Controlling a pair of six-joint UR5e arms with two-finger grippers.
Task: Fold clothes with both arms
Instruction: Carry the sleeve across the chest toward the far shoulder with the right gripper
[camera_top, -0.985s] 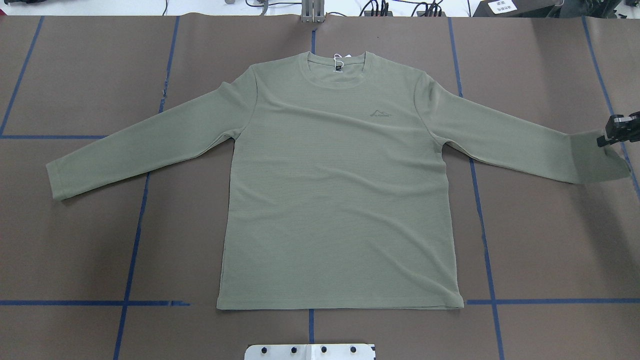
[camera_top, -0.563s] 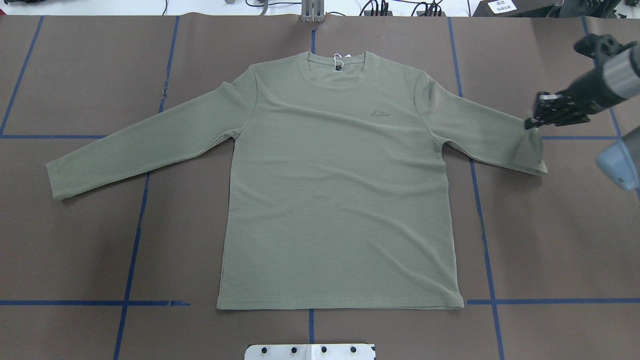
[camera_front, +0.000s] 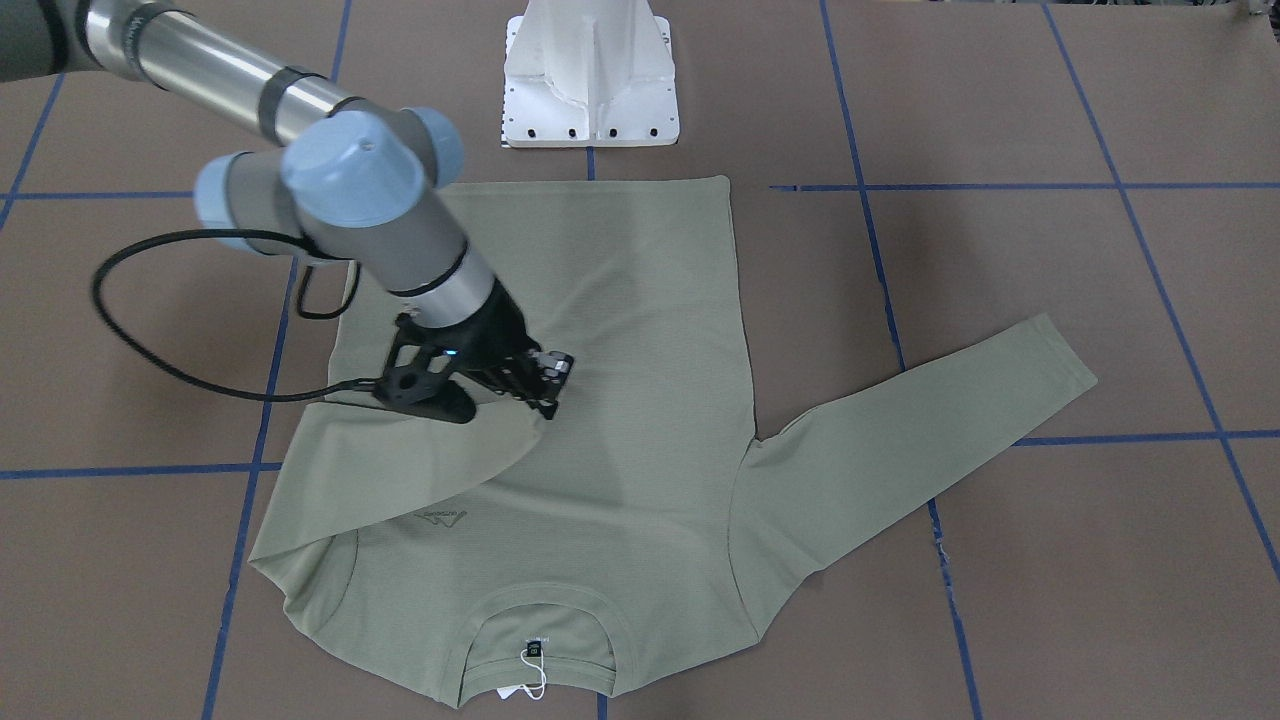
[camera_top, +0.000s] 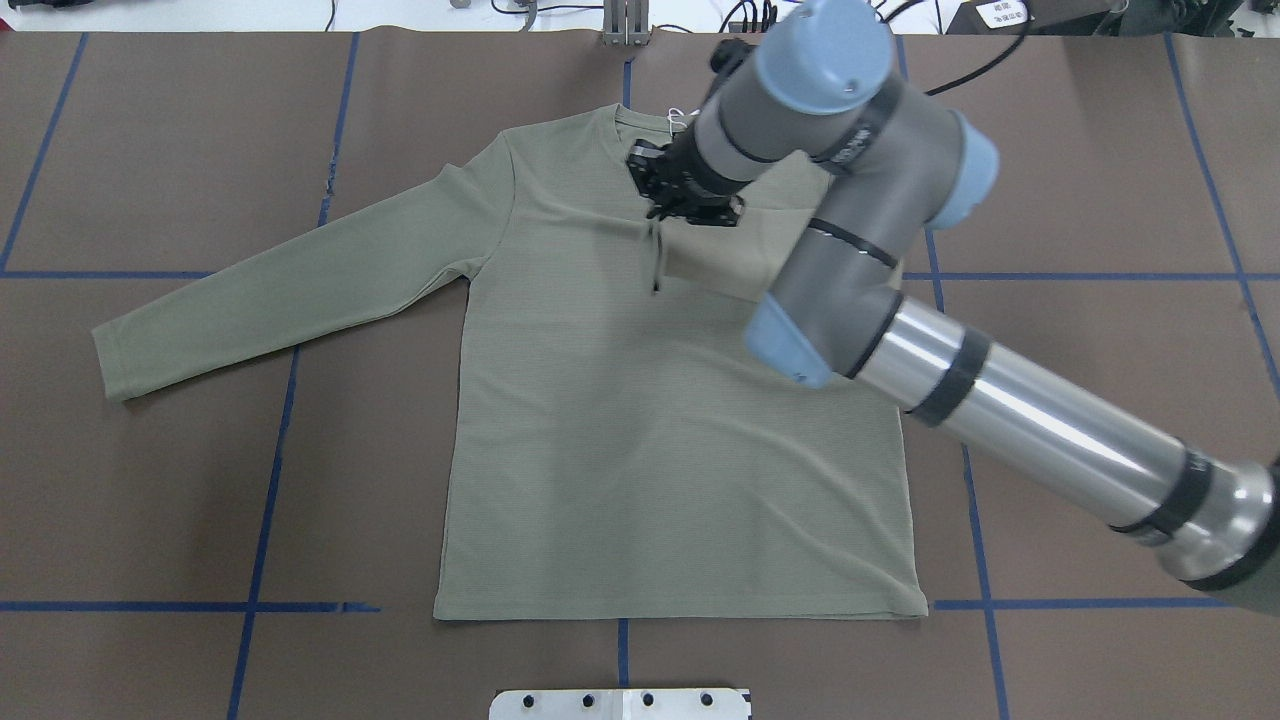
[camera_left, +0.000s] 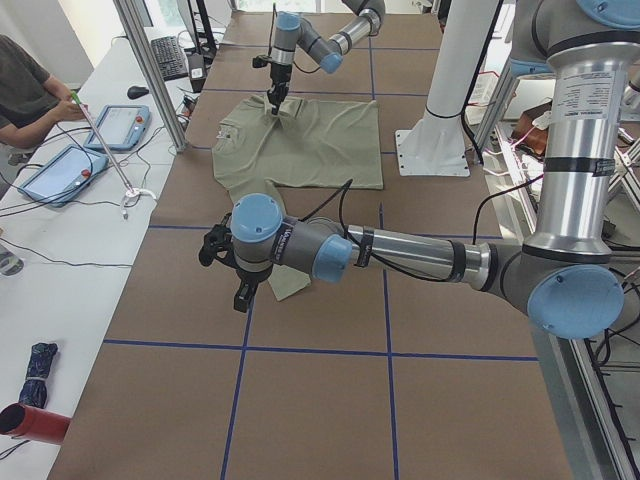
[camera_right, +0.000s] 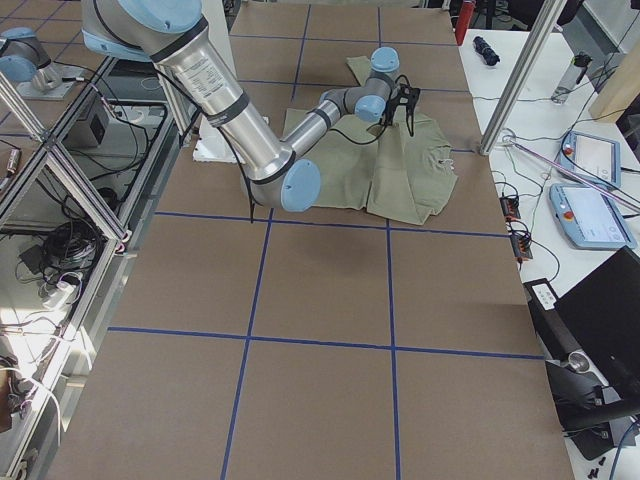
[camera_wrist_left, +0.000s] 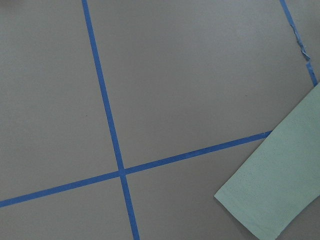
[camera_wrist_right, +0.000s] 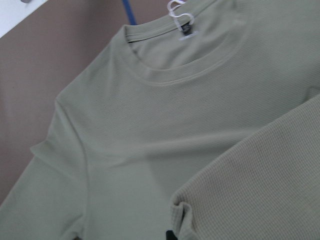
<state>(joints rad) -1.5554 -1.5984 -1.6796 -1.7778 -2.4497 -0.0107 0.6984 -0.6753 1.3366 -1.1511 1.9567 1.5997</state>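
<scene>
Green shirt (camera_top: 650, 430) lies flat, front up — right fingers (camera_top: 657, 208) pinch one sleeve (camera_top: 705, 268) over its chest.

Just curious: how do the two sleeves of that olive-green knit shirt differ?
The sleeve on the robot's left lies flat, stretched outward; the sleeve on the robot's right is folded over the chest. Nothing touches the left one; the black right gripper pinches the right one's cuff. Both are the same green knit.

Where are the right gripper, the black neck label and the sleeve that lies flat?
right gripper (camera_front: 546, 392): front-facing view, between its fingertips.
black neck label (camera_wrist_right: 186, 30): right wrist view, its middle.
flat sleeve (camera_top: 112, 365): overhead view, its cuff.
</scene>
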